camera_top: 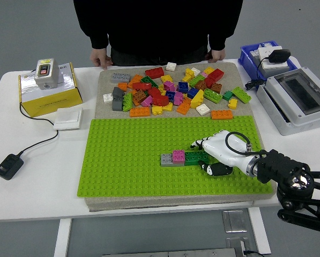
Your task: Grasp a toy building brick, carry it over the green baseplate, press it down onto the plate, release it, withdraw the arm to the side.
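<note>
The right hand's (220, 154) fingers (198, 143) curl around a green brick (196, 157) sitting on the baseplate (127, 160), touching a pink brick (178, 156) at its 9 o'clock. The loose pile (170, 92) lies at 12 o'clock. A person's hands (102, 57) rest on the table's (36, 176) far edge.

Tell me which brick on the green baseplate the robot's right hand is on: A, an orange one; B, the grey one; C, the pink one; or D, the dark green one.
D: the right hand rests on the dark green brick, which sits on the green baseplate just right of the pink brick and grey brick.
</note>
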Controlling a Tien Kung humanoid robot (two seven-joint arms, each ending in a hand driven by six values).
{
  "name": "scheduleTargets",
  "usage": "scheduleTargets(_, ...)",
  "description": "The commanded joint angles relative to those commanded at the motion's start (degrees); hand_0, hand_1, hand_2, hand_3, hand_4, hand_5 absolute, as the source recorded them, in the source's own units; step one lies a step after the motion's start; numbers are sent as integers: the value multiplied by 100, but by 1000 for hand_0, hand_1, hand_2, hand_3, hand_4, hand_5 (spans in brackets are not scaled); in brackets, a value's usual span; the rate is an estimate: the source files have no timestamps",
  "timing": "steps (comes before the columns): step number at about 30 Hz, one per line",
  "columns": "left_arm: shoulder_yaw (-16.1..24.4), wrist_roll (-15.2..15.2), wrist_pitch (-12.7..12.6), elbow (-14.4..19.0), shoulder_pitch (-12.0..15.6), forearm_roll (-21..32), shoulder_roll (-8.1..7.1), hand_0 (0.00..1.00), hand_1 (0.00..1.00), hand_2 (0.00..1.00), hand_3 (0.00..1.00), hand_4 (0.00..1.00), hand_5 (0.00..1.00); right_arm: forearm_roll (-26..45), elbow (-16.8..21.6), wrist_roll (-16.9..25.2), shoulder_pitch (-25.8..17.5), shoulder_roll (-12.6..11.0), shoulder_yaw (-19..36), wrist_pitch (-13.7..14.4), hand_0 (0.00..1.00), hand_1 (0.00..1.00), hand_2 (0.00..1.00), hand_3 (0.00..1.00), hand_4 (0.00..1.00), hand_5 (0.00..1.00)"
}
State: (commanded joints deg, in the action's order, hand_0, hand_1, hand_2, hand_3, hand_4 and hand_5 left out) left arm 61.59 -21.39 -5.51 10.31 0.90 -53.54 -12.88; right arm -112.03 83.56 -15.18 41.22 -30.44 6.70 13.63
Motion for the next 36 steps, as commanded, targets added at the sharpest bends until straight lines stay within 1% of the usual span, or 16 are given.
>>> scheduleTargets(5, 4, -1, -3, 0, 1, -7, 3, 647, 632, 585, 658, 348, 600, 13, 33, 0, 10, -14, -11, 2, 2, 143, 699, 788, 492, 339)
scheduleTargets(13, 9, -10, -5, 0, 5, -23, -1, 647, 632, 584, 657, 341, 601, 196, 159, 35, 16, -115, 63, 22, 2, 143, 696, 788, 497, 343)
scheduleTargets(16, 3, -10, -2, 0, 3, -19, 5, 647, 632, 584, 657, 341, 601, 320, 223, 80, -5, -149, 164, 27, 2, 143, 696, 788, 497, 343)
scheduleTargets(19, 3, -9, -3, 0, 5, -19, 11, 646, 631, 581, 653, 333, 601, 443, 377, 94, -90, -242, 386, 14, 2, 143, 698, 788, 497, 344)
scheduleTargets(21, 7, -10, -4, 0, 13, -20, 13, 646, 631, 581, 653, 333, 601, 527, 571, 42, -172, -347, 573, -56, 2, 143, 698, 788, 497, 344)
scheduleTargets(23, 16, -16, -4, 0, 22, -24, 14, 646, 631, 580, 652, 330, 601, 605, 782, -52, -233, -453, 703, -226, 2, 143, 699, 788, 494, 346)
scheduleTargets(25, 30, -23, -6, 0, 27, -34, 12, 646, 631, 580, 652, 330, 601, 643, 997, -149, -272, -550, 778, -408, 2, 143, 699, 788, 494, 346)
scheduleTargets(28, 49, -29, -8, 0, 29, -52, 6, 646, 631, 580, 652, 330, 601, 584, 1258, -256, -288, -648, 799, -573, 2, 143, 699, 788, 494, 346)
scheduleTargets(29, 53, -30, -9, 0, 28, -57, 4, 646, 631, 579, 650, 322, 598, 547, 1325, -286, -288, -670, 792, -612, 2, 143, 697, 758, 171, 301)
scheduleTargets(31, 53, -29, -8, 0, 23, -55, 1, 646, 631, 579, 650, 322, 598, 471, 1440, -327, -283, -704, 750, -659, 2, 143, 697, 758, 171, 301)
scheduleTargets(34, 55, -28, -9, 0, 20, -56, -1, 646, 631, 579, 650, 322, 598, 419, 1464, -326, -267, -696, 661, -666, 2, 143, 697, 758, 171, 301)
scheduleTargets(35, 57, -28, -9, 0, 20, -59, -1, 646, 631, 579, 648, 315, 600, 398, 1433, -319, -260, -678, 631, -660, 2, 149, 698, 688, 2, 312)
scheduleTargets(36, 57, -27, -10, 0, 20, -59, -1, 646, 631, 579, 648, 315, 600, 383, 1399, -310, -255, -660, 612, -653, 2, 149, 698, 688, 2, 312)
